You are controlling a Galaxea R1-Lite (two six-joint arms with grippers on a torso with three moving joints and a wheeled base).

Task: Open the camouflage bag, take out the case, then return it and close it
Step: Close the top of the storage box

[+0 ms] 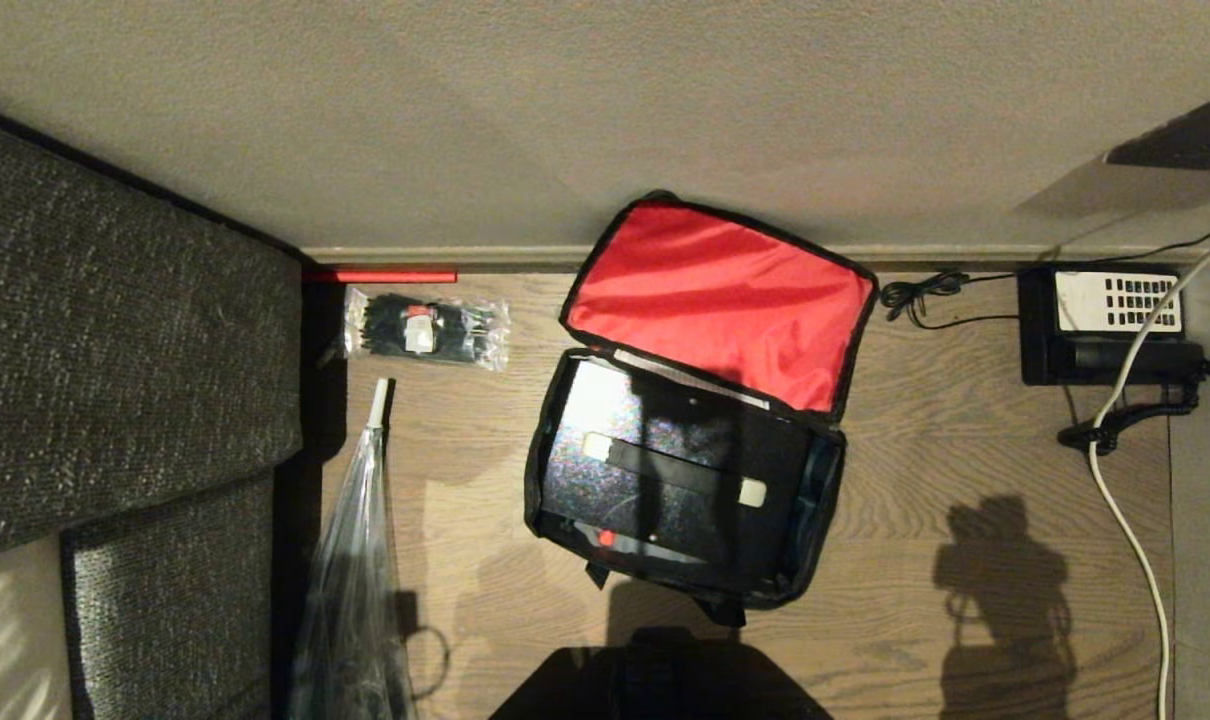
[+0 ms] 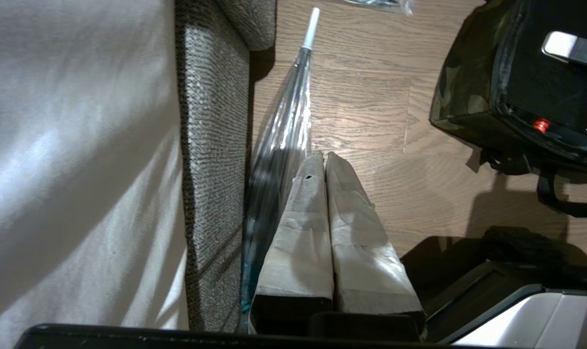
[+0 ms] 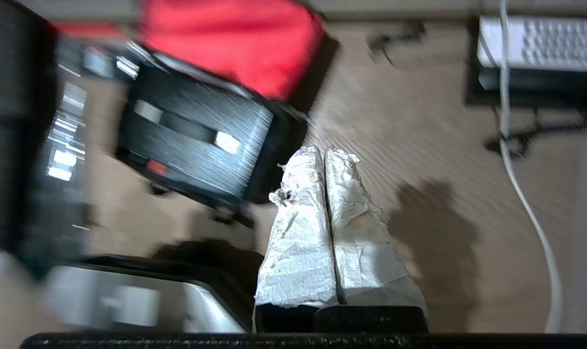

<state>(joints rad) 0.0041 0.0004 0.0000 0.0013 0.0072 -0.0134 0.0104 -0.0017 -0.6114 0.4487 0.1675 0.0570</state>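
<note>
Two grippers: both pressed together and empty; neither arm shows in the head view.
Bag (image 1: pixel 725 300): lies on the wood floor with its red-lined lid thrown back toward the wall, so the opening is done.
Case (image 1: pixel 665 470): flat inside the bag, filling it nearly wall to wall, strap handle (image 1: pixel 675 468) running across its top, small red clasp (image 1: pixel 606 538) on the edge nearest the robot.
Step in hand: judged to be lifting the case out.
Right gripper (image 3: pixel 325 157): hangs over bare floor just beside the bag's wall, well short of the handle; its view is smeared.
Left gripper (image 2: pixel 322 160): over the floor between the sofa (image 2: pixel 211 145) and the bag, beside a clear folded umbrella (image 2: pixel 279 131); likely parked.
How to do it well: spread the fingers before coming down, approach the handle's middle from above, and close across the strap, not along it.
Lift: draw straight up, since the fit is tight and a tilted case would likely catch the walls.
Watch: the lid could flop forward; phone (image 1: pixel 1115 320) and white cable (image 1: pixel 1125 480) lie well away from the bag on the right.
</note>
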